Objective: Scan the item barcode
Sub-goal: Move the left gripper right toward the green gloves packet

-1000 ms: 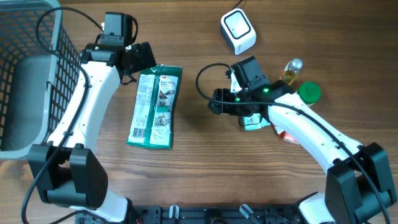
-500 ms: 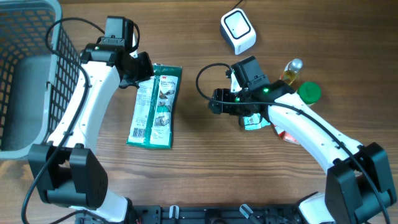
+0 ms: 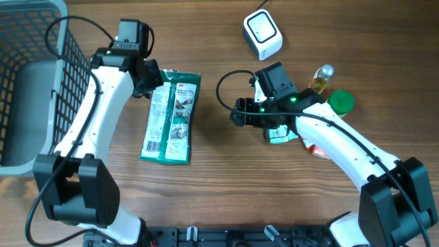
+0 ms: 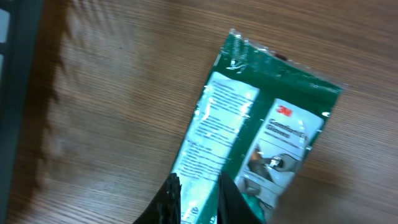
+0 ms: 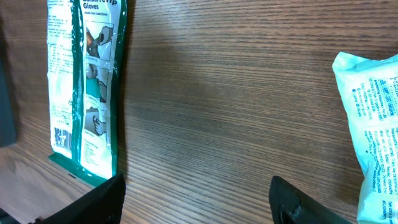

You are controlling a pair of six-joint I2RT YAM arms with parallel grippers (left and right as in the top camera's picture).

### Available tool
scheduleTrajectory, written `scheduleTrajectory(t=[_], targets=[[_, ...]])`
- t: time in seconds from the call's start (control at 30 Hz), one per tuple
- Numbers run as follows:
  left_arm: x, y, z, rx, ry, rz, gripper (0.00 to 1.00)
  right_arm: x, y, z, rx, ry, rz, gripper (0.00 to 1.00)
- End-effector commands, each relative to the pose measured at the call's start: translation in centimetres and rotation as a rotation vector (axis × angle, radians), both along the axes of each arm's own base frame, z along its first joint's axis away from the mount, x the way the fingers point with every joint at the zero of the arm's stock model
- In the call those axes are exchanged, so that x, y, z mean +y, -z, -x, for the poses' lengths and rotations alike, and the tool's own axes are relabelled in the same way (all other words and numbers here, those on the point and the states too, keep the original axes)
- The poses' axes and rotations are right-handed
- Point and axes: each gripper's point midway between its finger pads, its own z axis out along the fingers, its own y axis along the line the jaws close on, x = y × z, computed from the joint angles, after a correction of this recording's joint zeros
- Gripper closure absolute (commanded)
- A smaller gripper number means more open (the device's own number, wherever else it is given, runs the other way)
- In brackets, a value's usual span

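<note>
A green and white glove packet [image 3: 170,116] lies flat on the wooden table, left of centre. My left gripper [image 3: 151,81] sits at its top left corner. In the left wrist view the glove packet [image 4: 261,124] runs up from between the two dark fingers, and the left gripper [image 4: 198,185] is shut above it. The white cube scanner [image 3: 263,34] stands at the back, right of centre. My right gripper [image 3: 237,115] hovers open over bare wood between the packet and a pale packet [image 3: 278,134]. In the right wrist view the right gripper [image 5: 199,208] holds nothing.
A grey wire basket [image 3: 27,82] fills the left edge. By the right arm stand a small bottle [image 3: 321,77], a green round lid [image 3: 341,101] and a red item [image 3: 317,147]. The pale packet [image 5: 373,124] shows at the right of the right wrist view.
My left gripper went from wide open to shut above the packet's top left edge, shifting slightly toward it. The right arm and the packet have not moved.
</note>
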Motion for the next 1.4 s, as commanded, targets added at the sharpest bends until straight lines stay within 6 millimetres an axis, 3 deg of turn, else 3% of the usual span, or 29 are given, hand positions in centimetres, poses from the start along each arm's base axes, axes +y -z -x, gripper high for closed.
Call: scheduleTrajectory(t=[0.0, 0.17, 0.43, 0.9, 1.37], targets=[[1.4, 2.3, 0.5, 0.050, -0.023, -0.074, 0.96, -0.2, 0.6, 0.2, 0.006, -0.006, 0.017, 0.26], [1.5, 4.5, 0.4, 0.089, -0.023, -0.085, 0.96, -0.2, 0.6, 0.2, 0.006, -0.006, 0.017, 0.26], [1.5, 6.0, -0.8, 0.084, 0.005, -0.101, 0.96, -0.2, 0.6, 0.1, 0.006, -0.005, 0.018, 0.26], [5.0, 7.8, -0.9, 0.119, -0.087, -0.103, 0.96, -0.6, 2.3, 0.3, -0.008, 0.005, 0.027, 0.23], [3.8, 13.2, 0.4, 0.252, -0.068, -0.044, 0.96, -0.6, 2.6, 0.3, -0.003, 0.035, 0.014, 0.22]])
